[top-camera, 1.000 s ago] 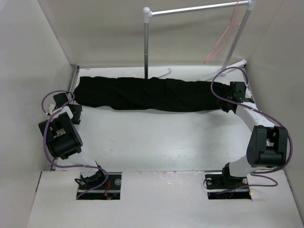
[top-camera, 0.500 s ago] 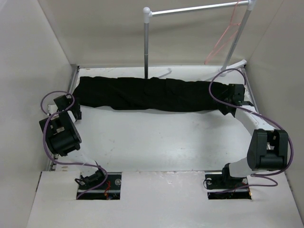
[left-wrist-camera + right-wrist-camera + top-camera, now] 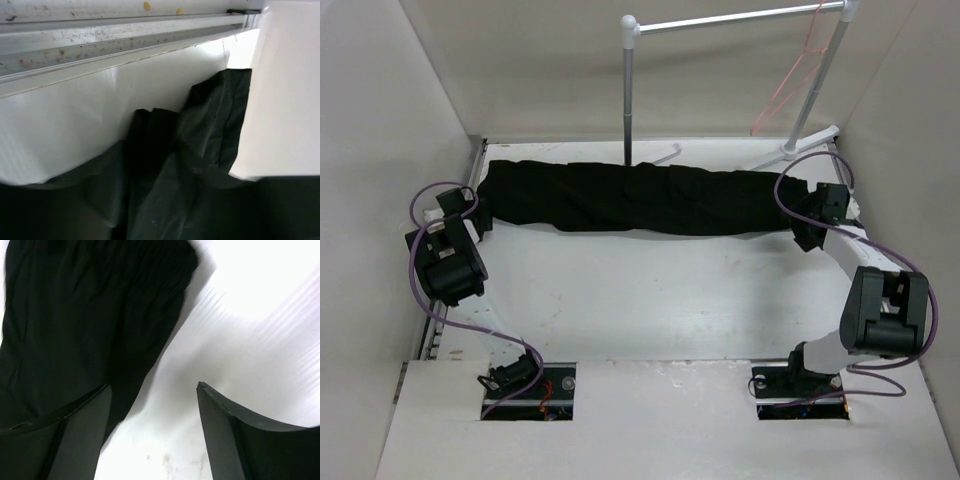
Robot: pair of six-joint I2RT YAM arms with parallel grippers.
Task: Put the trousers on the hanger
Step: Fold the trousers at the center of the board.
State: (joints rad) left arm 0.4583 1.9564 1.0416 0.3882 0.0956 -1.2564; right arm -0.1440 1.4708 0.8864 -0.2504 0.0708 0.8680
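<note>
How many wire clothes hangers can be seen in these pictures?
1. The thin pink-orange wire hanger hangs at the right end of the white and grey metal tube rack, beyond the black fabric trousers. No other shows, though the trousers could hide one.

I work in a robot test cell, more lab than home: white panel walls [image 3: 390, 100] box in a white table [image 3: 650, 290], my arm bases [image 3: 800, 385] sit bolted in cut-outs at its near edge, purple cables [image 3: 810, 154] trail loose, a metal tube rack [image 3: 627, 100] stands behind
</note>
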